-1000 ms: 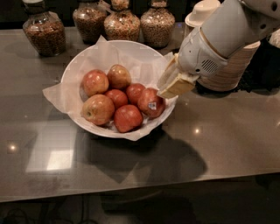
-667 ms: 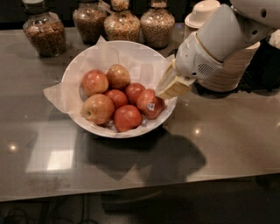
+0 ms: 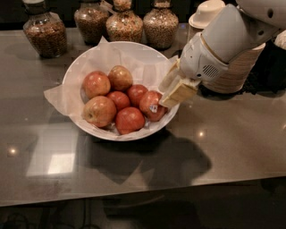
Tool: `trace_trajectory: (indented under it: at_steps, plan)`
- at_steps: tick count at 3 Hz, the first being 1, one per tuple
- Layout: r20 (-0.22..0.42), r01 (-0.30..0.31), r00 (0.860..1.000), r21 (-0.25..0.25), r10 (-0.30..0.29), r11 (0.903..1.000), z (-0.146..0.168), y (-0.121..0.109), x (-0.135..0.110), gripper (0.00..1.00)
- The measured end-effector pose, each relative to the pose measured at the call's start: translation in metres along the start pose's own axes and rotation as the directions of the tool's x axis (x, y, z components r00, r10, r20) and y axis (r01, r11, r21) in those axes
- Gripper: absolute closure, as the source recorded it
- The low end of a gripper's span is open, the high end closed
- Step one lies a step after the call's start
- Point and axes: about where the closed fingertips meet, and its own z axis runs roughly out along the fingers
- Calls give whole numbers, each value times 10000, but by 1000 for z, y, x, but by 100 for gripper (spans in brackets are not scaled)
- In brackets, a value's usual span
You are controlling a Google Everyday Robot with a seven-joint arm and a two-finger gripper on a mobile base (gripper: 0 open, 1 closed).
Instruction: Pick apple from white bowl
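The white bowl [image 3: 73, 76], wide and lined with crinkled white paper, stands on the dark counter and holds several apples. The deep red apple [image 3: 151, 105] with a small white sticker lies at the bowl's right side, against the rim. My gripper [image 3: 162, 96] reaches in over the right rim from the upper right. Its cream fingers [image 3: 179, 93] stand well apart, with the tips right beside the stickered apple. The apple rests among the others in the bowl. I cannot tell whether a fingertip touches it.
Other red and yellow-red apples [image 3: 99, 111] fill the bowl. Several glass jars of grains [image 3: 44, 33] stand along the back edge. A brown stack topped by a small white bowl [image 3: 206, 13] stands behind my arm at the right.
My arm has shifted slightly; the fingers stay at the bowl's right rim. The apples have not moved.
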Motion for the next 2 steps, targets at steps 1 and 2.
trace_trajectory:
  at_steps: [1,2]
  plan:
    - [0,1,10000,0,-1,10000,0,0,0,16]
    - [0,1,10000,0,-1,10000,0,0,0,0]
